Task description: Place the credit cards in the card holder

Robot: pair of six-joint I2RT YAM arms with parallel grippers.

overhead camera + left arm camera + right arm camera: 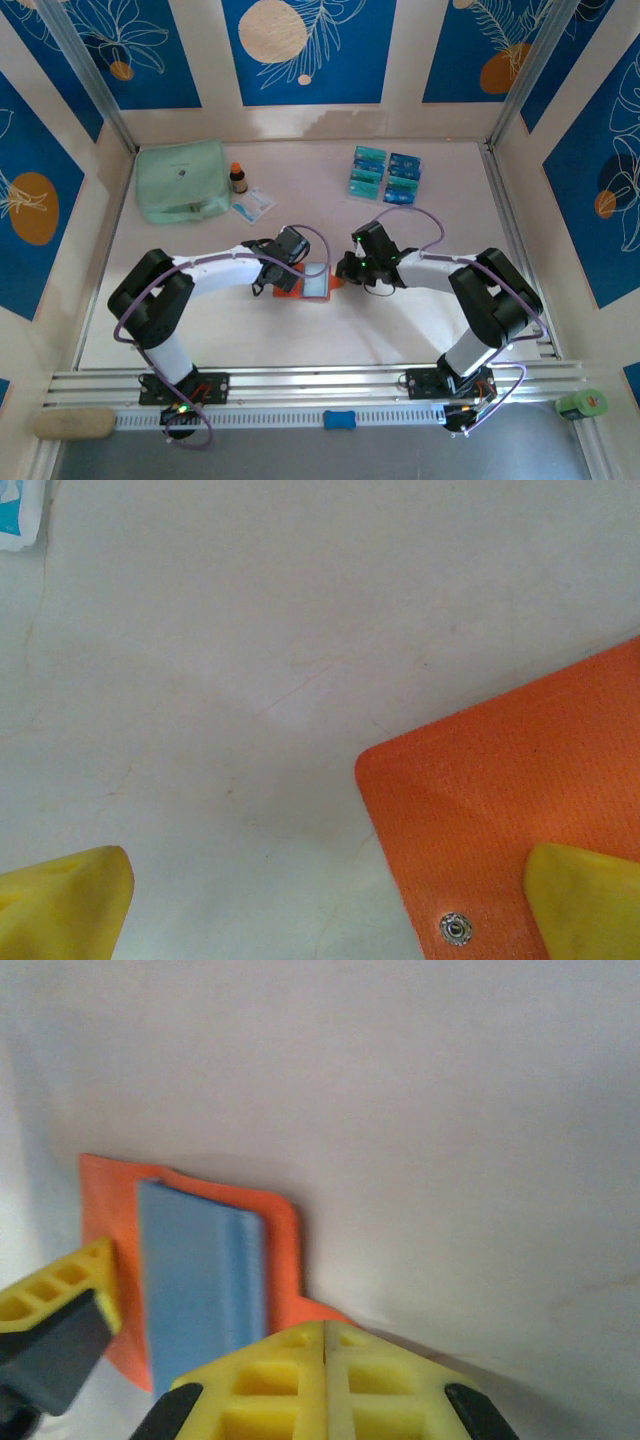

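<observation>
Under left gripper (325,885), wide open and empty, one finger (585,905) over its corner: small square orange-red fabric card holder (520,780) | right gripper (325,1345) closed at its opposite edge, hold unclear | thin teal-blue credit cards (385,175) well beyond both.

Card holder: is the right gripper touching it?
Touching. Right wrist view: the tab of the card holder runs into the shut jaws of the right gripper, no gap.
</observation>
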